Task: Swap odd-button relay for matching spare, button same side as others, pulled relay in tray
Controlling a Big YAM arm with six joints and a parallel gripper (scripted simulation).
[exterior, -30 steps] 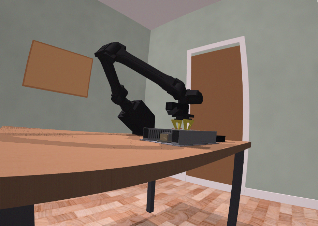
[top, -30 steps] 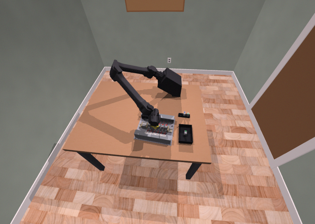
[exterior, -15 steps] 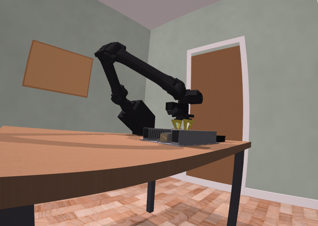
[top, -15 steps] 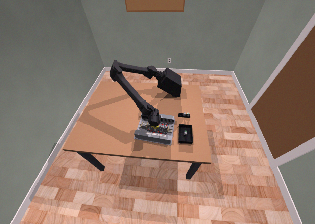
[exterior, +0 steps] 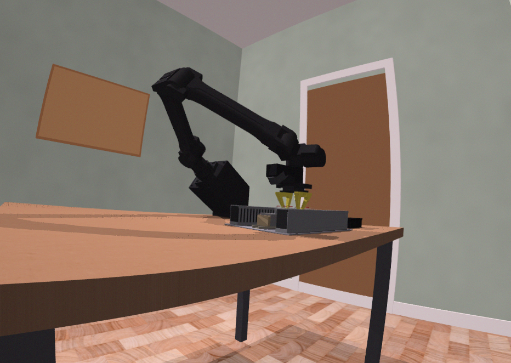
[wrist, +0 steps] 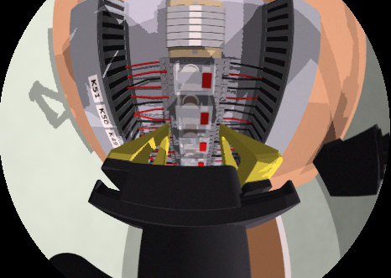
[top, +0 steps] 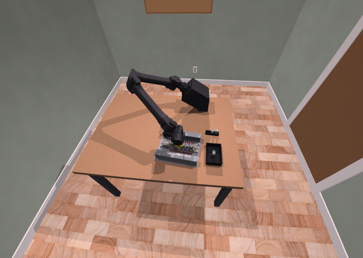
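My gripper (top: pixel 178 147) (exterior: pixel 294 207) (wrist: pixel 194 128) is open and empty, low over the panel (top: pixel 176 159) (exterior: pixel 318 221). Its yellow fingers stand on both sides of the relay row. In the wrist view, the nearest end relay (wrist: pixel 190 81), a second relay (wrist: pixel 189 118) and a third relay (wrist: pixel 190 146) have red buttons on the right. Another red button shows partly behind the gripper body; the rest of the row is hidden. A relay (top: pixel 214 153) with a green button is in the black tray (top: pixel 209 161). A blue-button spare (top: pixel 212 131) and a green-button spare (top: pixel 216 132) stand in the holder (top: pixel 207 132).
Slotted wire ducts (wrist: pixel 113 39) (wrist: pixel 277 39) run along both sides of the row, with red and black wires between. Grey terminal blocks (wrist: pixel 195 26) stand beyond the end relay. The tray and holder lie right of the panel in the top view.
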